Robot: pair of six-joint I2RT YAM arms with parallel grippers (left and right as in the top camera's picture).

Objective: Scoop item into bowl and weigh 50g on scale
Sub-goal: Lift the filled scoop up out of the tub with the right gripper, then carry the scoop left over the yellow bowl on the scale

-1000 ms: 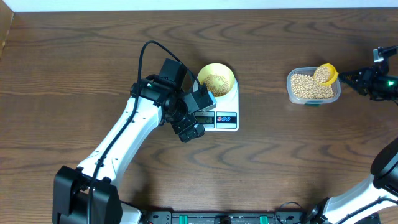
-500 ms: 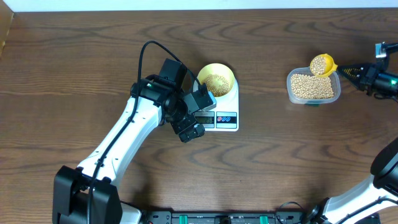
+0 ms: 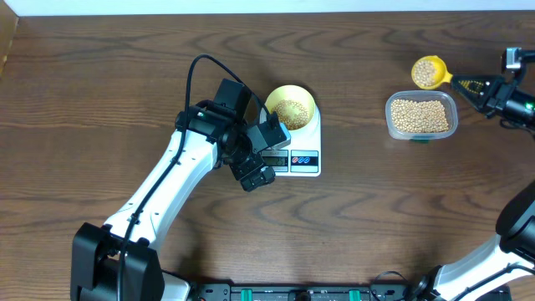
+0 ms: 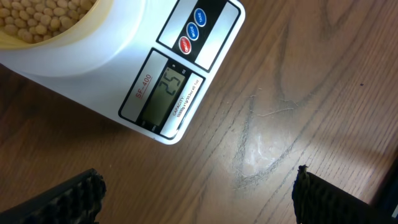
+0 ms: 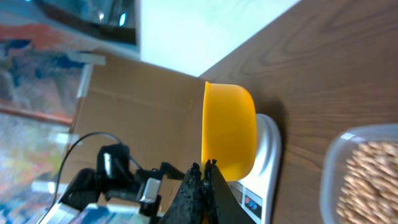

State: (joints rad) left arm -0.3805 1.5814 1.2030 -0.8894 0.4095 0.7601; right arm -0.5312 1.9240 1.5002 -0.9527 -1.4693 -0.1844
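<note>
The pale-yellow bowl (image 3: 290,107) stands on the white scale (image 3: 308,134) and holds a layer of tan beans (image 3: 291,110). My left gripper (image 3: 257,173) is open and empty, low beside the scale's display edge. In the left wrist view the left gripper (image 4: 196,202) hangs over bare wood and the display (image 4: 163,93) reads 25, with the bowl (image 4: 74,36) at top left. My right gripper (image 3: 479,87) is shut on the handle of a yellow scoop (image 3: 427,72) full of beans, held just behind the clear container (image 3: 420,115). In the right wrist view the right gripper (image 5: 204,171) grips the scoop (image 5: 229,130).
The clear container of beans sits at the right of the table, also in the right wrist view (image 5: 364,177). The scale shows behind the scoop there (image 5: 268,149). My left arm (image 3: 167,188) crosses the table's left half. The table's far edge runs along the top.
My right gripper has lifted the bean-filled scoop out of the clear container and carried it back past the container's far rim. The left arm, bowl and scale have not moved.
</note>
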